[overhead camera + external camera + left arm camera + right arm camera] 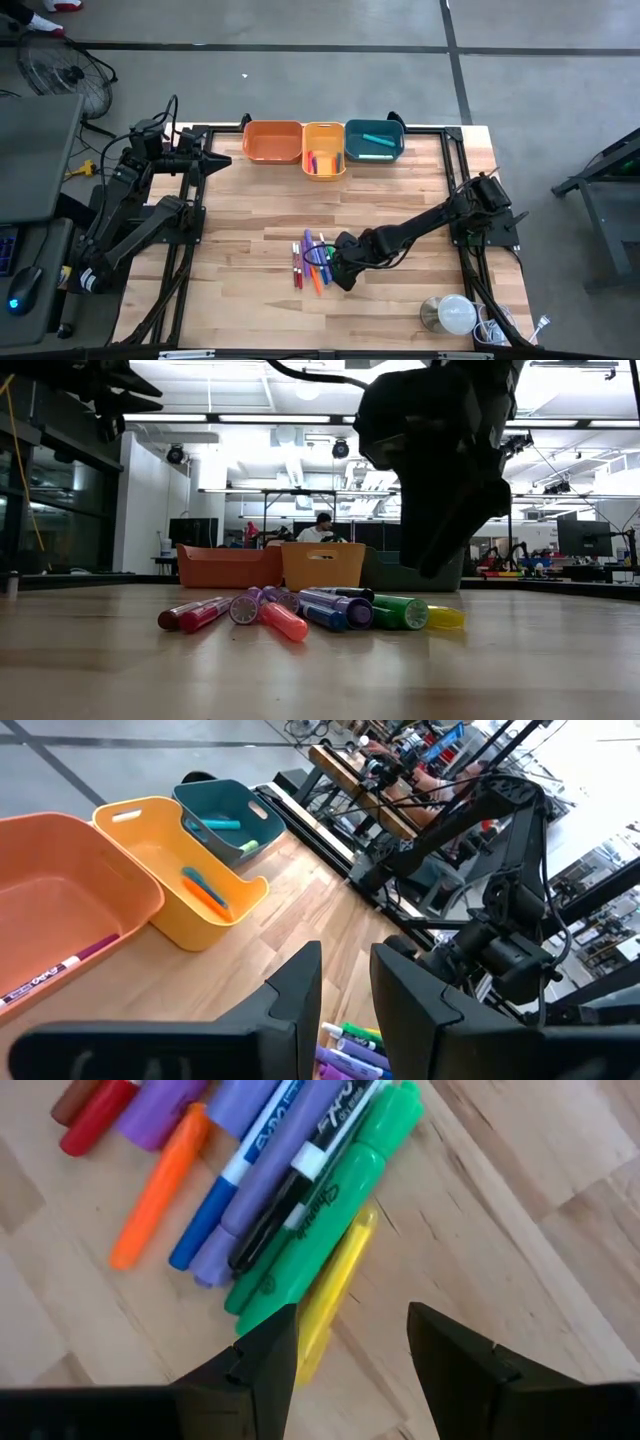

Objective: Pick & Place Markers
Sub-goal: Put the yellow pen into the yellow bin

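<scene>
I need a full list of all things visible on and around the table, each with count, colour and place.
Markers in the pile: about ten; red, pink, purple, orange, blue, black, green, yellow; table middle, lying side by side.
Orange bin: one, far edge; a marker with a purple end inside.
Yellow bin: one, beside the orange bin; orange and blue markers inside.
Teal bin: one, beside the yellow bin; a teal and a light green marker inside.
Table: one, light wood.
Lamp: one, white, near right corner.
Fan: one, on the floor, far left.
Person: one, seated in the room behind.
Left gripper: jaws open, far left, waiting.
Right gripper: jaws open, over the yellow marker.
</scene>
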Motion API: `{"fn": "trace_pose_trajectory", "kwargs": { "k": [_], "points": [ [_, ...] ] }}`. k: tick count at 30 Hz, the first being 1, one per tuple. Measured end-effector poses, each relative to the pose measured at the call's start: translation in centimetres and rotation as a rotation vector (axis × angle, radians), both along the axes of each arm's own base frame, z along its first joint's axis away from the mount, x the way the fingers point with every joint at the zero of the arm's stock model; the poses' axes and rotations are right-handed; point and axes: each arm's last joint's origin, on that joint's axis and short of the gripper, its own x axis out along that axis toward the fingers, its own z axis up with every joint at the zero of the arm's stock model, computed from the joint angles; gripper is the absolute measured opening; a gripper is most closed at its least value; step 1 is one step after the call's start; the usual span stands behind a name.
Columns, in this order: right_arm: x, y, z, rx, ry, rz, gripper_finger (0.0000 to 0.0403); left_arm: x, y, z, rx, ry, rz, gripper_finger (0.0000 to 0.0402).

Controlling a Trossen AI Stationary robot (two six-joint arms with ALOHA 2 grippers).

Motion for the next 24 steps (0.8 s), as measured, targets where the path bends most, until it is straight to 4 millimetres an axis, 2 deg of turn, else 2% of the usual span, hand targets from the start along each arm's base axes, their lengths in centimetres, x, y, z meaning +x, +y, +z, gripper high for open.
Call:
{"fn": "trace_pose_trajectory", "kwargs": {
  "k": [9,24],
  "points": [
    [0.3,0.3,-1.6,-0.005,0.036,0.008,0.0177,0.0,0.0,0.0,-0.010,-0.002,0.002,0.0088],
    [0.5,0.3,-1.6,-0.008,0.014,-0.005,0.0177,0.0,0.0,0.0,-0.010,-0.001,0.004,0.0088]
  ]
}}
